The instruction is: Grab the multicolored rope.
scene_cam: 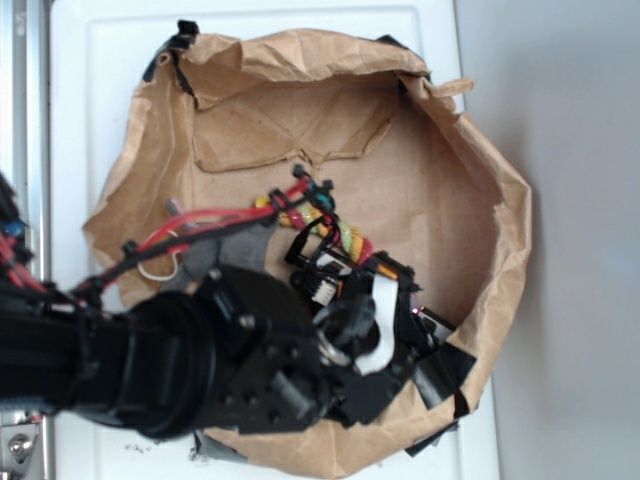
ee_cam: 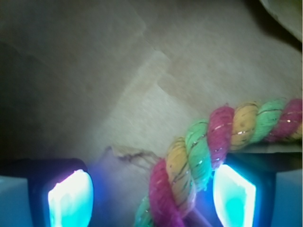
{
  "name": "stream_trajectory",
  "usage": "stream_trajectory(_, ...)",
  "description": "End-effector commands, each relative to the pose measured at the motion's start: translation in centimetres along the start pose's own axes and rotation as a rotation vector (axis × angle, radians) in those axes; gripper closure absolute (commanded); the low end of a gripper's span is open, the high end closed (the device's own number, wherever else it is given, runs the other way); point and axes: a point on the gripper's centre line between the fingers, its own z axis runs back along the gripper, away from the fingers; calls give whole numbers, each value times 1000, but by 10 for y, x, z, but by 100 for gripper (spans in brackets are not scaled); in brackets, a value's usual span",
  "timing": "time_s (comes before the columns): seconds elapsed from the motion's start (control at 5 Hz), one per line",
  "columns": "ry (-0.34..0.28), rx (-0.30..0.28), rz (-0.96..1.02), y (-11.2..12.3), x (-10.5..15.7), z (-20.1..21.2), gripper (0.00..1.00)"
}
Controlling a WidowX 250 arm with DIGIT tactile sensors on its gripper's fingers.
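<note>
The multicolored rope, twisted from pink-red, yellow and pale green strands, lies on brown paper and curves down between my fingers in the wrist view. My gripper is open and straddles it, with the rope nearer the right fingertip than the left one. A clear gap remains on the left side. From the exterior view only a short piece of the rope shows beyond the gripper; the arm hides the remainder.
Crumpled brown paper forms a raised wall all round the work area. A grey plush toy with a white loop lies left of the rope, partly under the arm. Black tape holds the paper to the white surface.
</note>
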Motion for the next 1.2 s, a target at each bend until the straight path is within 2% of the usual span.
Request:
stream_trajectory(0.0, 22, 26, 71, 7, -6, -18, 100)
stream_trajectory(0.2, 65, -19, 46, 5, 3, -3, 100)
stream_trajectory(0.6, 124, -170, -7, 14, 22, 40, 100)
stream_trajectory(1.0, 185, -191, 0, 22, 36, 54, 100)
